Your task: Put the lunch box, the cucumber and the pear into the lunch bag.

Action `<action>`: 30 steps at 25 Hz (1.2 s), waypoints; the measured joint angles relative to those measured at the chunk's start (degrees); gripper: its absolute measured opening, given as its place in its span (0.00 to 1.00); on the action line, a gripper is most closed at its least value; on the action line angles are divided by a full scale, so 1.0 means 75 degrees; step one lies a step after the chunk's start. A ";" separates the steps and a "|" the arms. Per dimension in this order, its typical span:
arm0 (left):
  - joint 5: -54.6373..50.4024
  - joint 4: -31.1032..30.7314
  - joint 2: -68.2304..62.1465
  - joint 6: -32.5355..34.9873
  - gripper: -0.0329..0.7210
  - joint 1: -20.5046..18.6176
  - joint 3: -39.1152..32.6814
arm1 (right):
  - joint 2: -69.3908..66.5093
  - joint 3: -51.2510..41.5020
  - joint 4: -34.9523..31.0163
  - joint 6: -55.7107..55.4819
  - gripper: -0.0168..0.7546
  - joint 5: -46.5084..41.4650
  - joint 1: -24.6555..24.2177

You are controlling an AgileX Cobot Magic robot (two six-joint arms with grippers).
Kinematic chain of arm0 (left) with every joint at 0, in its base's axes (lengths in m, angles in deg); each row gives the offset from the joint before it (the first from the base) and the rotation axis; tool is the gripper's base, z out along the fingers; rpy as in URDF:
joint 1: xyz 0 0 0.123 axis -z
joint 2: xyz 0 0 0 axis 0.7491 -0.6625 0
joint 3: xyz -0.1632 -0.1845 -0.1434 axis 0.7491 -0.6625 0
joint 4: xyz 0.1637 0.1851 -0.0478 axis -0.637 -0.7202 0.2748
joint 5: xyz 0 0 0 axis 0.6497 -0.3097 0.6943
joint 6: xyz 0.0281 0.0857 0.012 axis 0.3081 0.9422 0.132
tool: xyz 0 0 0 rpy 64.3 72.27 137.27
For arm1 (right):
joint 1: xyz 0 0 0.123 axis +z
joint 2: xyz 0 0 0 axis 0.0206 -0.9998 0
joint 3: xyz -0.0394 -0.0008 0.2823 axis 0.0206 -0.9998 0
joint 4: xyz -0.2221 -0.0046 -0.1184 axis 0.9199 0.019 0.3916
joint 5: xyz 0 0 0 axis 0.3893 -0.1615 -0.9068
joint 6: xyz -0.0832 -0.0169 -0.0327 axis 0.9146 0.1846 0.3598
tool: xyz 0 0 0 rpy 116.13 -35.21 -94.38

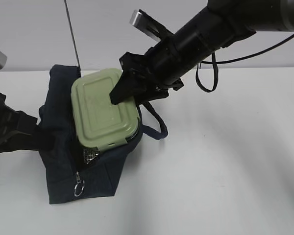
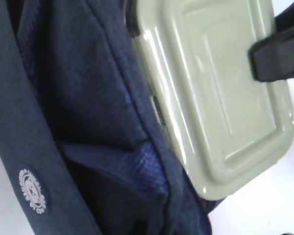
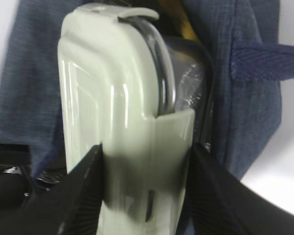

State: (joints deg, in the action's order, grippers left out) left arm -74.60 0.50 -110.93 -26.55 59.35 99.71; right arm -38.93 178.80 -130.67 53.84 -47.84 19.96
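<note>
On a white counter (image 1: pixel 225 161) a dark navy lunch bag (image 1: pixel 63 147) gapes open; the green-lidded lunch box (image 1: pixel 104 108) sits tilted in its mouth, pinched by the right hand (image 1: pixel 130 88); the left hand's (image 1: pixel 19 129) grip cannot be told.

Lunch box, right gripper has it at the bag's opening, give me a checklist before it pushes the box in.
1. Right gripper clamped on lunch box: ok.
2. Lid seated on the base: cannot tell; one corner looks lifted.
3. Lunch bag open under the box: ok.
4. Left gripper holding the bag side: cannot tell, fingers hidden.
5. Box fully inside: not ok, it sticks out, tilted.
6. Cucumber and pear already in: cannot tell.
</note>
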 joint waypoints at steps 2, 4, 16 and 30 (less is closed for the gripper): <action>0.0008 0.0015 0.0000 0.0000 0.05 0.0007 0.0000 | 0.0000 0.0000 0.0295 -0.0270 0.49 0.0000 0.0000; 0.0017 0.0030 0.0000 0.0000 0.05 0.0024 0.0000 | 0.0000 0.0000 0.0397 -0.0407 0.49 0.0028 0.0000; 0.0102 0.0023 0.0000 0.0000 0.05 0.0024 0.0000 | -0.0256 0.0004 0.0334 -0.0656 0.49 0.0685 0.0343; 0.0248 -0.0064 0.0000 0.0000 0.05 0.0024 0.0000 | -0.0843 0.0442 0.0209 -0.0669 0.54 0.1404 0.1064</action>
State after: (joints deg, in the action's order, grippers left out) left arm -72.74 0.02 -110.93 -26.55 59.52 99.71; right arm -45.25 182.12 -129.11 48.83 -37.31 27.94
